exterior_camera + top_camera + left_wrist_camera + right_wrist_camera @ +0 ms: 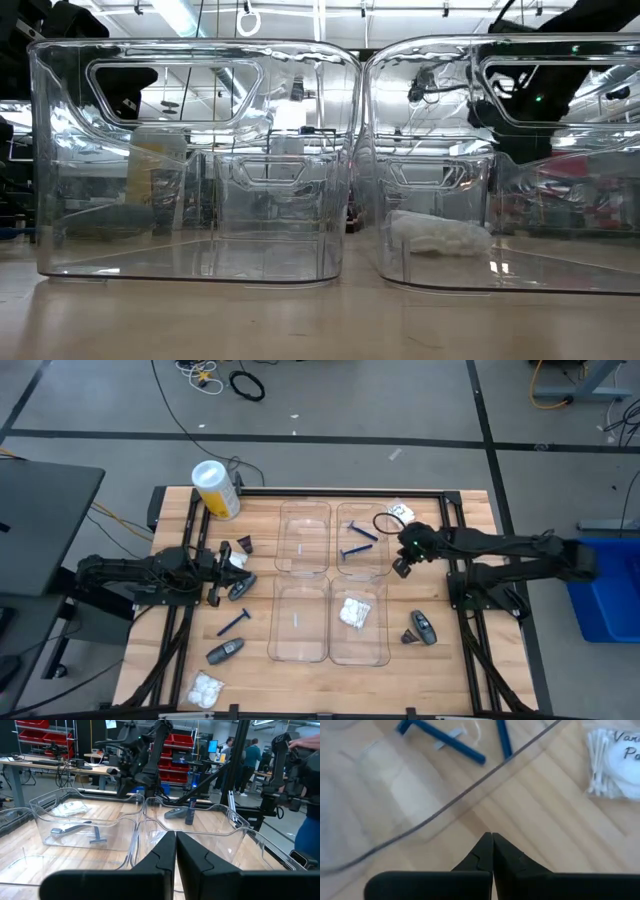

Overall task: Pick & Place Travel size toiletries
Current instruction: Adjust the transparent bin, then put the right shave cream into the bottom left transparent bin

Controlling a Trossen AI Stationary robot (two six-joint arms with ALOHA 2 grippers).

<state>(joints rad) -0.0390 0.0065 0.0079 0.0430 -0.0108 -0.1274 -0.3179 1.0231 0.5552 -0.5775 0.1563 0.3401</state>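
Two blue razors (pixel 358 542) lie in the far right clear tray; they also show in the right wrist view (pixel 447 742). A white packet (pixel 353 612) lies in the near right tray. On the table's left lie a dark cone (pixel 243 546), a grey tube (pixel 241 588), a blue razor (pixel 235 622), another grey tube (pixel 225 651) and a white packet (pixel 207 688). A grey tube (pixel 425 628) and a cone (pixel 410 636) lie on the right. My left gripper (pixel 175 840) is shut, left of the trays. My right gripper (pixel 492 839) is shut, above the table beside the far right tray.
Four clear trays (pixel 303 575) fill the table's middle. A yellow-and-white cylinder (pixel 216 488) lies at the far left corner. A cotton swab packet (pixel 615 762) lies by the far right tray. People stand in the room beyond the table.
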